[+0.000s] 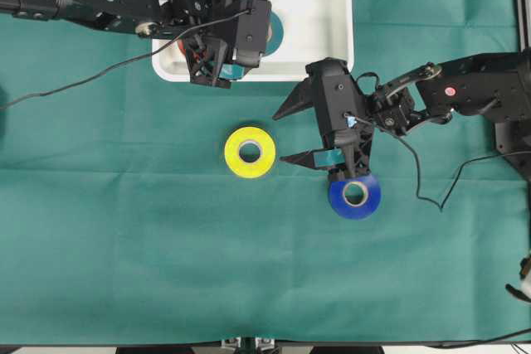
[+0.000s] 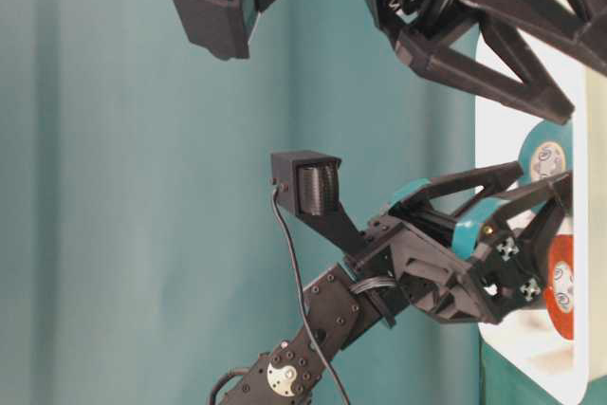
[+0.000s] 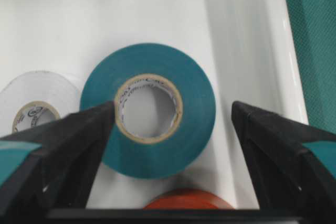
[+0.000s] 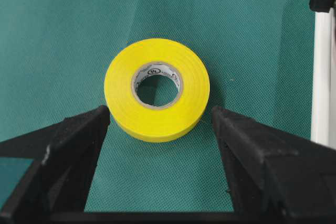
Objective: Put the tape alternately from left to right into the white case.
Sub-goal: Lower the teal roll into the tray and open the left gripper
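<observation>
Both grippers stand open and hold nothing. Left gripper (image 1: 217,70) is at the upper left of the overhead view, over the lower rim of the white case (image 1: 332,31), and its jaws are spread wide; in its wrist view the teal roll (image 3: 149,109) lies flat on the white floor between the two black fingers (image 3: 63,145), and no finger is seen to touch it. Right gripper (image 1: 292,134) is in the middle right of the overhead view, above the green cloth (image 1: 124,230), and its jaws point to the left with a wide gap; in its wrist view the yellow roll (image 4: 156,88) lies flat on the cloth between the fingers, apart from both. From large to small: the green cloth covers the whole table; the white case sits at the top centre of the overhead view, with its lower edge near the right gripper. Inside the case, the left wrist view shows the teal roll in the centre, a white roll (image 3: 37,100) to its left, and the top of a red roll (image 3: 186,199) at the bottom edge. On the cloth, the yellow roll lies in the centre of the overhead view. A blue roll (image 1: 355,196) lies lower right of it, just below the right gripper's body.
</observation>
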Motion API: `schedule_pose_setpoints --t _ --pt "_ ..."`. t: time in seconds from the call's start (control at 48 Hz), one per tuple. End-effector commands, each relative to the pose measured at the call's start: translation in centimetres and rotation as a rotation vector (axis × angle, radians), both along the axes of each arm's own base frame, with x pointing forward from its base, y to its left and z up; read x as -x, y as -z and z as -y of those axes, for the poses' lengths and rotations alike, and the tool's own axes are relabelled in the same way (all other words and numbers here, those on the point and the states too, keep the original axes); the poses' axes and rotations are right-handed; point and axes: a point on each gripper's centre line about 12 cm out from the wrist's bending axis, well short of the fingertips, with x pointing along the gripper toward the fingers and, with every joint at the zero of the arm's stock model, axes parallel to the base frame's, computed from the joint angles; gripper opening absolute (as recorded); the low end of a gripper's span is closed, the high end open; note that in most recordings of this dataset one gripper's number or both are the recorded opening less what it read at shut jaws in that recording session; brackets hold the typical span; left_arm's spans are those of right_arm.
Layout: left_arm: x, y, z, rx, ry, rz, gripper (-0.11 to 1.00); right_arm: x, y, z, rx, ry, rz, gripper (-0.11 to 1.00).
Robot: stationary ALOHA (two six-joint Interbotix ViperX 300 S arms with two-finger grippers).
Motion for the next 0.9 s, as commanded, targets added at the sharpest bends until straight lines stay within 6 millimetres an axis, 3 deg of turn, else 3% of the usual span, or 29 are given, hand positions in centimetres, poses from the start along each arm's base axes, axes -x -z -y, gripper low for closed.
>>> schedule_pose_setpoints --t 0.0,0.042,0.167,0.375,0.875 --pt "-0.5 -2.0 -0.2 -0.016 0.002 0.050 0.70 -0.4 -1.5 -0.2 -0.004 -0.009 0.050 0.81" --pt "-0.4 -2.1 0.0 -0.016 0.005 0.051 0.76 -0.4 -1.5 -0.2 -0.003 -0.008 0.048 0.81" --pt "-0.2 -2.7 0.4 -0.018 0.014 0.060 0.68 -0.4 -1.5 -0.2 -0.004 -0.007 0.048 0.81" --pt "0.6 -3.6 2.1 -0.017 0.044 0.070 0.68 -0.4 -1.5 -0.2 -0.004 -0.006 0.047 0.81" --pt "4.5 -5.5 10.4 0.008 0.221 0.095 0.67 -0.5 -1.6 -0.1 0.000 -0.006 0.050 0.81"
